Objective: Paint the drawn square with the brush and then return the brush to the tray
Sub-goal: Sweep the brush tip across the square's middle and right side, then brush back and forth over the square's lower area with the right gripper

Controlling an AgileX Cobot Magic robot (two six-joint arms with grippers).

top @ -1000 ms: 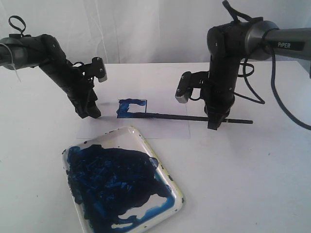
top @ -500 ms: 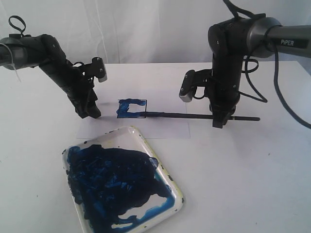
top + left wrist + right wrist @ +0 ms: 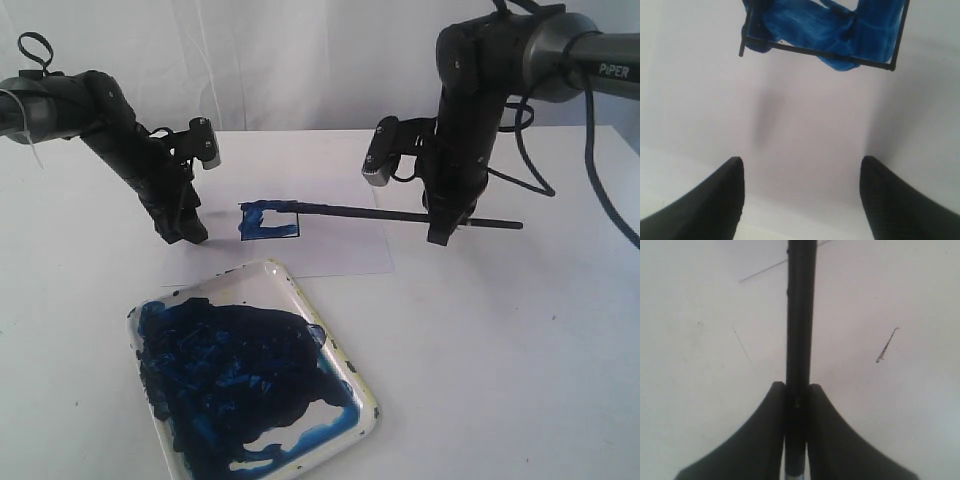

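The drawn square (image 3: 270,221) on the white sheet (image 3: 340,250) is partly smeared with dark blue paint, also seen in the left wrist view as the drawn square (image 3: 825,35). The brush (image 3: 385,214) lies nearly level, its tip at the square's upper edge. My right gripper (image 3: 441,232) is shut on the brush handle (image 3: 801,315) near its rear end. My left gripper (image 3: 187,232) presses down on the sheet just left of the square, open, with nothing between its fingers (image 3: 725,200). The tray (image 3: 352,366), smeared with blue, lies at the front.
The white tabletop (image 3: 520,340) stretches to the right of the tray. A white backdrop (image 3: 300,60) closes the far side. The sheet's edge runs close to the tray's far rim.
The right gripper has lifted and shifted back with the brush. The brush tip has moved from the square's lower edge up to its upper edge. The left arm stays still.
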